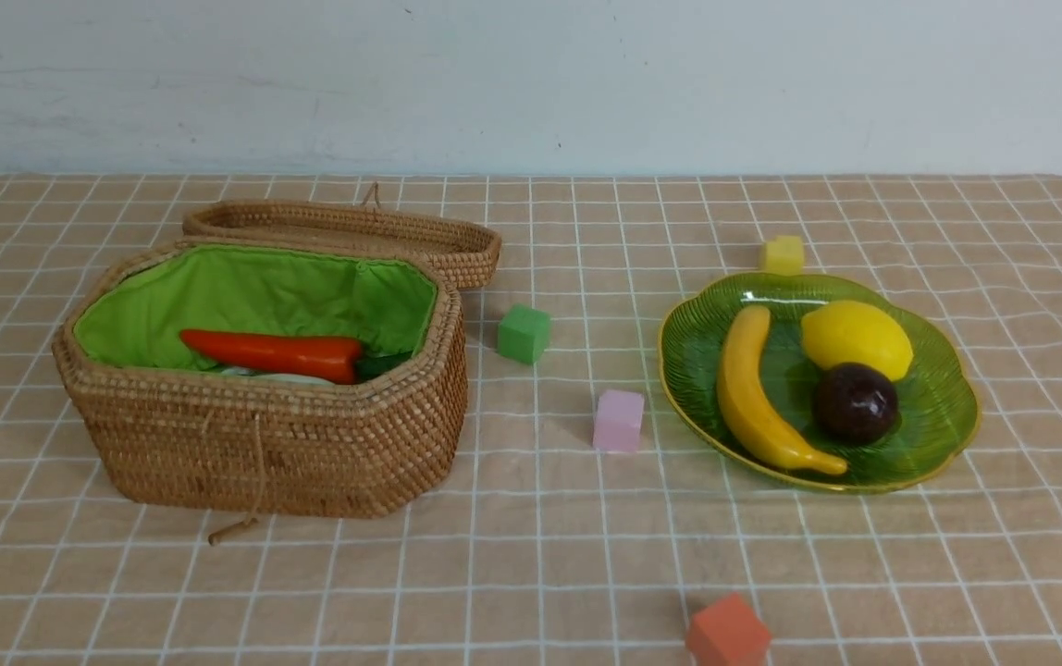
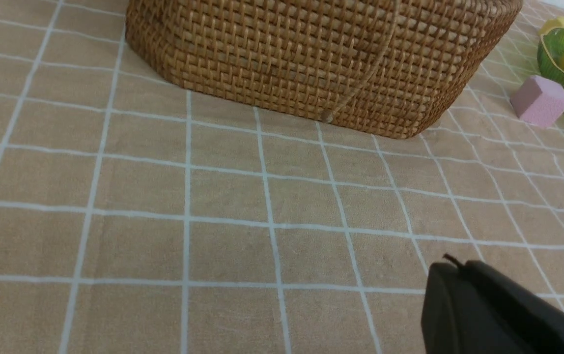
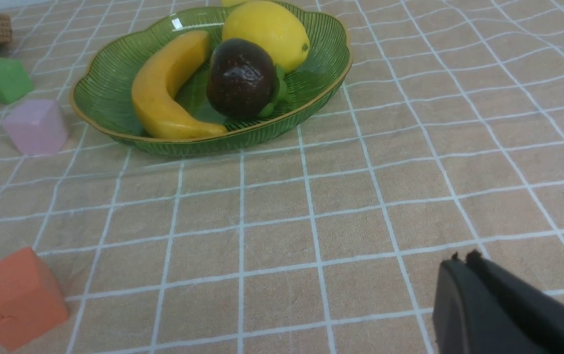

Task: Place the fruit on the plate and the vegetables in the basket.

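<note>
Hovering closed and empty, the left end effector (image 2: 451,265) has the basket (image 2: 311,59) ahead. The right end effector (image 3: 464,260), also closed, faces the plate (image 3: 115,69) holding banana (image 3: 164,83), lemon (image 3: 267,29) and dark fruit (image 3: 240,78).

A staged tabletop test setup: checked beige tablecloth (image 1: 531,555), bare pale wall (image 1: 531,83), toy props.

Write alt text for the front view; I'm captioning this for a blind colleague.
On a checked tablecloth, a green plate at right holds a banana, a lemon and a dark round fruit. At left, an open wicker basket holds a red chili pepper, its lid behind it. Green, pink, yellow and orange cubes lie scattered; no arms show.
</note>
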